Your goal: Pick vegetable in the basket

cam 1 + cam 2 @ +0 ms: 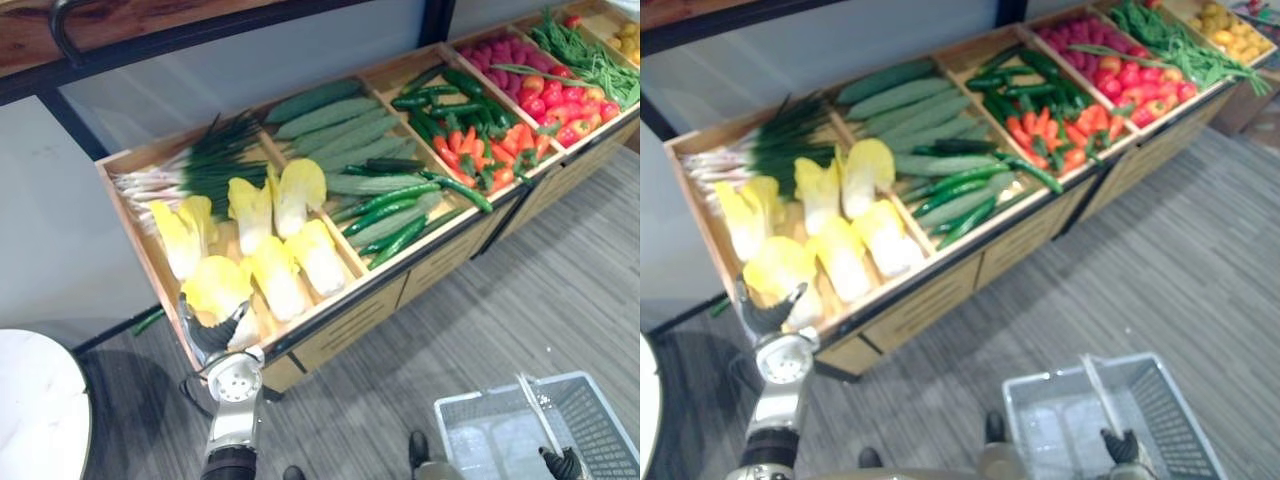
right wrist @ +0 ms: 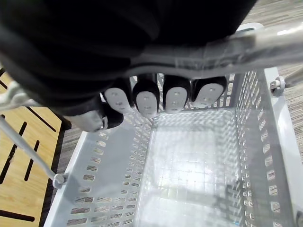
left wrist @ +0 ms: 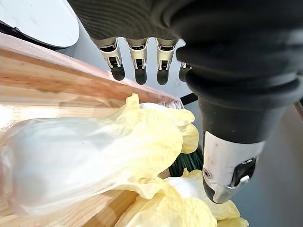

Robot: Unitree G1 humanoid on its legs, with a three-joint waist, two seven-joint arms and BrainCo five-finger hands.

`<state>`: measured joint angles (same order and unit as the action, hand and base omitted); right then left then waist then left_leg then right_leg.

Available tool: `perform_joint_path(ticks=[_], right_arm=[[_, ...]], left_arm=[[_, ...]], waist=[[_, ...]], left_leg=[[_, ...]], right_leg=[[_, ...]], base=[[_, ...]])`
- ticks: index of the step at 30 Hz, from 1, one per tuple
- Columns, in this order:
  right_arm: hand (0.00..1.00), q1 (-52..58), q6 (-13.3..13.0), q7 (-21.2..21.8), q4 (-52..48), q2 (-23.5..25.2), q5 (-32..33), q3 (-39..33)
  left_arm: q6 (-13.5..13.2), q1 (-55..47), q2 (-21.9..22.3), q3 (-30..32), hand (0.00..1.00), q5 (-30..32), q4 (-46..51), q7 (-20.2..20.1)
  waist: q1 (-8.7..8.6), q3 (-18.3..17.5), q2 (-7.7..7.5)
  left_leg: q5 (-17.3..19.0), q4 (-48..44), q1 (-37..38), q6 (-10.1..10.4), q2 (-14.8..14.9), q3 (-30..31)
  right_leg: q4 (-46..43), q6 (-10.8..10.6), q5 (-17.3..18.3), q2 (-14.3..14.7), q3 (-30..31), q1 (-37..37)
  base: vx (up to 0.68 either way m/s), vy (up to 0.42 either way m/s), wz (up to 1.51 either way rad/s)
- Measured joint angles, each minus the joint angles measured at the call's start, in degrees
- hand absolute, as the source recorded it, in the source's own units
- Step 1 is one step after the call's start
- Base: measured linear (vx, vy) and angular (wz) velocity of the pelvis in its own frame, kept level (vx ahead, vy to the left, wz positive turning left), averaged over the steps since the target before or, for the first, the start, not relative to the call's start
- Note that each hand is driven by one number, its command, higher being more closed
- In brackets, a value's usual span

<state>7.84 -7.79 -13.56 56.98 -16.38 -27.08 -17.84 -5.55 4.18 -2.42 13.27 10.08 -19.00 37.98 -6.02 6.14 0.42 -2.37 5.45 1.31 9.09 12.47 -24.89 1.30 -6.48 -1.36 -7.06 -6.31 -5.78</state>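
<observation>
Yellow cabbage: front head in the left-end compartment of the wooden stand, lying on its side.
Left hand: over that cabbage; fingers straight, thumb apart, the head between them, not clamped.
Right hand: fingers curled round the handle.
Basket: grey plastic mesh, well apart from the stand.

In the stand the leftmost compartment holds cabbages with spring onions behind; cucumbers lie next rightward, carrots beyond. The left hand is at the near left corner, and the basket is before the stand, toward the right
</observation>
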Motion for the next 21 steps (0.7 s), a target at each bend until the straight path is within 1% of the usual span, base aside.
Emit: perform_joint_path(ticks=[4,5,8,15,21], right_arm=[[1.00,-0.05,0.00,-0.18,0.01,0.30,0.00,0.25],[1.00,-0.18,0.00,-0.34,0.01,0.57,0.00,0.25],[1.00,-0.43,0.00,-0.44,0.02,1.06,0.00,0.30],[1.00,-0.62,-0.01,-0.91,0.04,1.16,0.00,0.60],[1.00,-1.05,0.00,-1.17,0.05,1.14,0.01,1.24]], left_arm=[[0.20,0.01,0.00,0.07,0.00,0.03,-0.68,0.46],[0.75,0.03,0.00,0.13,0.00,0.09,-1.25,0.78],[1.10,0.11,0.06,0.12,0.00,0.09,-2.27,1.48],[1.14,0.18,0.06,0.58,0.00,0.08,-2.65,2.10],[1.34,0.17,0.05,1.02,0.00,0.09,-8.62,2.13]], waist=[[0.02,0.15,0.00],[0.02,0.16,0.00],[-0.03,0.45,0.00],[0.04,0.90,0.03],[0.08,1.18,0.02]], left_leg=[[0.21,0.00,0.03,0.25,0.27,-0.88],[0.27,0.00,-0.02,0.31,0.31,-1.08],[0.29,-0.01,-0.04,0.34,0.31,-1.18],[0.28,-0.01,-0.03,0.34,0.31,-1.30],[0.44,-0.01,-0.04,0.43,0.40,-2.08]], right_leg=[[0.01,0.02,-0.01,0.30,0.49,-0.35],[0.01,0.02,-0.02,0.37,0.66,-0.62],[0.01,0.02,-0.02,0.40,0.81,-0.79],[0.00,0.03,-0.02,0.39,0.82,-0.76],[-0.29,0.15,-0.11,0.57,1.71,-1.42]], base=[[0.04,-0.007,-0.08],[0.04,-0.007,-0.11],[0.05,-0.009,-0.07],[0.02,-0.003,0.00],[-0.01,-0.003,-0.06]])
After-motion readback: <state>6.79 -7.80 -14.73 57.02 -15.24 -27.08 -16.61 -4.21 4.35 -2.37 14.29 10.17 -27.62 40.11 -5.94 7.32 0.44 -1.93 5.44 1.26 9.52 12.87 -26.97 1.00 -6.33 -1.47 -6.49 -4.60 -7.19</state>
